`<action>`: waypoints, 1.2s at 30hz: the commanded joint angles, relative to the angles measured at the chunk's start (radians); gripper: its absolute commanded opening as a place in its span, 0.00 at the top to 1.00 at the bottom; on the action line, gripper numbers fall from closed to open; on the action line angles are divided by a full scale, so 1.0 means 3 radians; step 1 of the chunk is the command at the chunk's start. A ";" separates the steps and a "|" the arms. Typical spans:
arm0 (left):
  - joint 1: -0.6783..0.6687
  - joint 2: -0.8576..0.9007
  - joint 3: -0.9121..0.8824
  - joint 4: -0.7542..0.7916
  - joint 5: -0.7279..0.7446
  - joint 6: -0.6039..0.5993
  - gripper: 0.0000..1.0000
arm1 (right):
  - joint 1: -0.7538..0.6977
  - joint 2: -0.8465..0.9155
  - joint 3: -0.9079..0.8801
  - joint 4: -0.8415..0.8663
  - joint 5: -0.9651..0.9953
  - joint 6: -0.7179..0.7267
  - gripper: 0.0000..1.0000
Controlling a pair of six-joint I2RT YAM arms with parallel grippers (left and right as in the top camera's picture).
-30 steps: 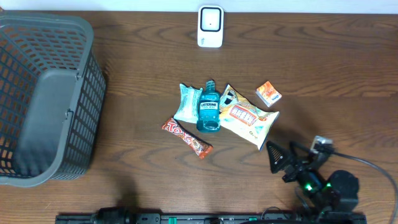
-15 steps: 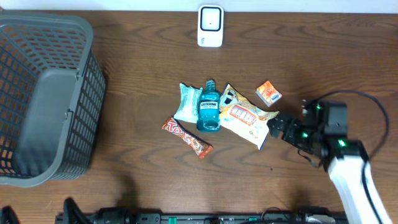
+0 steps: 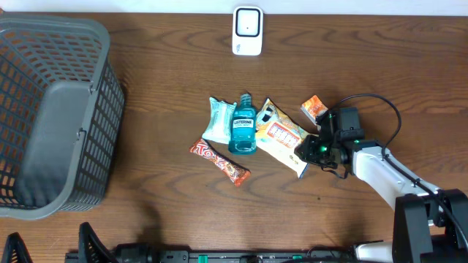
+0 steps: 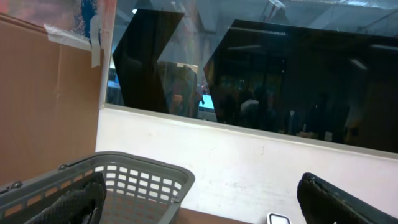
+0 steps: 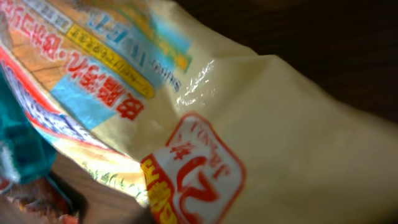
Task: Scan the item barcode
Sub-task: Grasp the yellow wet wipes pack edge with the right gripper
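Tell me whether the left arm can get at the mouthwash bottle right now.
Probably, though not directly: the left gripper is open but points at the wall above the basket. The mouthwash bottle lies uncovered, hemmed by the white packet and snack bag.

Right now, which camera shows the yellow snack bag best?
Overhead: most of the snack bag shows, beside the Listerine bottle. The right wrist view shows only a close patch of its print; the left wrist view, none of it.

I log a dark brown wood-grain worktop [image 3: 161, 109], grey mesh basket [image 3: 95, 146], white scanner [image 3: 247, 31], teal bottle [image 3: 243, 128], pale yellow snack bag [image 3: 281, 137] printed red, blue and orange, red-orange candy bar [image 3: 219, 161], orange small box [image 3: 314, 108], mint-and-white packet [image 3: 218, 119], and my right pincer [image 3: 306, 151] black.
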 commanded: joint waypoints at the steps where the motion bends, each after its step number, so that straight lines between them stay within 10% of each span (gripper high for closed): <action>1: -0.0006 -0.0024 -0.0006 0.0023 0.0006 -0.0029 0.02 | 0.0024 -0.0092 0.0089 -0.0125 0.0095 0.0242 0.98; 10: -0.0006 -0.0024 -0.0006 0.0022 0.0006 -0.0029 0.02 | -0.0051 -0.1005 0.1272 -0.2361 -0.0341 0.1589 0.98; 18: -0.0006 -0.0024 -0.0006 0.0022 0.0006 -0.0031 0.02 | -0.0042 -0.1179 0.1270 -0.2907 -0.0996 0.3033 0.98; 29: -0.0006 -0.0024 -0.0017 0.0017 0.0006 -0.0031 0.02 | 0.0538 -0.0867 0.1233 -0.2880 -0.1923 0.3381 0.99; 36: -0.0006 -0.0024 -0.0113 0.0018 0.0006 -0.0031 0.02 | 0.1027 -0.0530 0.1233 -0.1879 -0.2176 0.4056 0.99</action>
